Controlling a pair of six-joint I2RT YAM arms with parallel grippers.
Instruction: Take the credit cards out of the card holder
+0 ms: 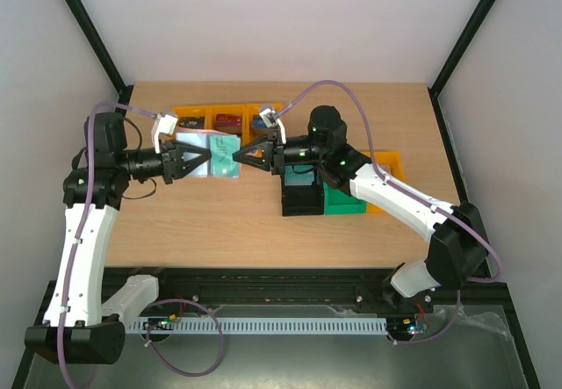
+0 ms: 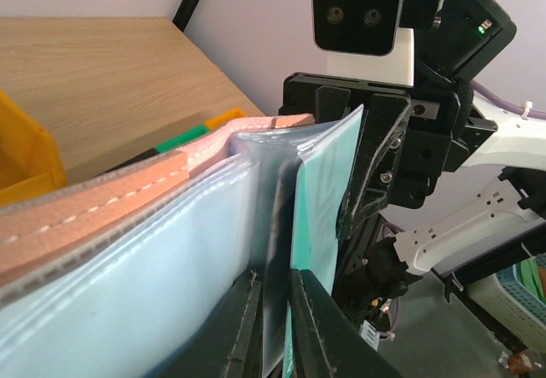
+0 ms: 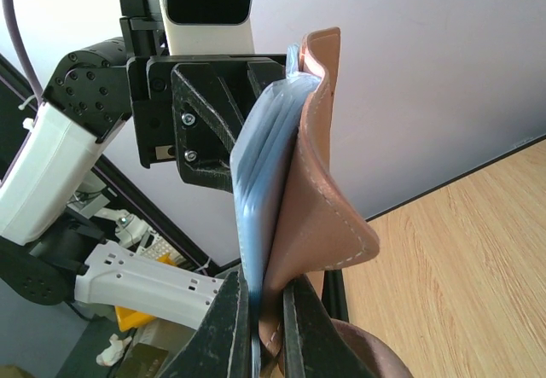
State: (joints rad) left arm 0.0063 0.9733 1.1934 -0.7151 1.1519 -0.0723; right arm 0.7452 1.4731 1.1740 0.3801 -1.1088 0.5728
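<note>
The card holder (image 1: 200, 157) hangs in the air between both grippers, reddish-brown outside (image 3: 320, 199), with pale blue sleeves (image 2: 162, 258). A teal credit card (image 1: 227, 156) stands at its open side and shows edge-on in the left wrist view (image 2: 320, 199). My left gripper (image 1: 207, 158) is slightly open around the near edge of the teal card together with a clear sleeve sheet. My right gripper (image 1: 244, 153) is shut (image 3: 266, 327) on the holder's leather cover and blue sleeves from the opposite side. Other cards are hidden.
A row of yellow bins (image 1: 195, 112) with small items stands at the back of the table. A black bin (image 1: 303, 201), a green bin (image 1: 344, 203) and another yellow bin (image 1: 388, 162) lie under the right arm.
</note>
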